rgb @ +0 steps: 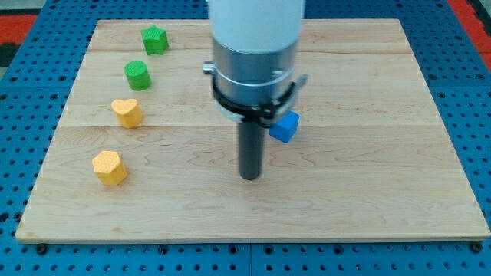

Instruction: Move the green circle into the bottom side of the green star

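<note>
The green circle (137, 75) stands near the view's upper left of the wooden board (368, 192). The green star (154, 39) stands a little above it and slightly to the right, with a gap between them. My tip (250, 176) rests on the board near the middle, far to the right of and below both green blocks, touching no block.
A yellow heart (126, 112) lies below the green circle. A yellow hexagon-like block (109, 167) lies further down at the left. A blue block (284, 126) sits just right of the rod, partly hidden by the arm. A blue pegboard surface (23, 153) surrounds the board.
</note>
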`<control>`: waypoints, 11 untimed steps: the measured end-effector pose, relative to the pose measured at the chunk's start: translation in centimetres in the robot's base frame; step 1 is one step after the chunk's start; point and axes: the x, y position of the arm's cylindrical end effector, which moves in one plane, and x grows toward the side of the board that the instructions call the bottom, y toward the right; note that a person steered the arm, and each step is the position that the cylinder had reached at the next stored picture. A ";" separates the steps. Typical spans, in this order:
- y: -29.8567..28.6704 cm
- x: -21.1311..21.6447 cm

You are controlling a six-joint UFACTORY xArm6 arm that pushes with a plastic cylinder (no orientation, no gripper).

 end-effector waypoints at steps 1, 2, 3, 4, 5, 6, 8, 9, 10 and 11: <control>-7.3 -3.4; -13.6 -8.3; -14.5 -10.5; -14.4 -11.9; -14.0 -12.5; -15.6 -13.3; -13.6 -20.2; -10.8 -21.6; -18.8 -20.5; -25.0 -21.5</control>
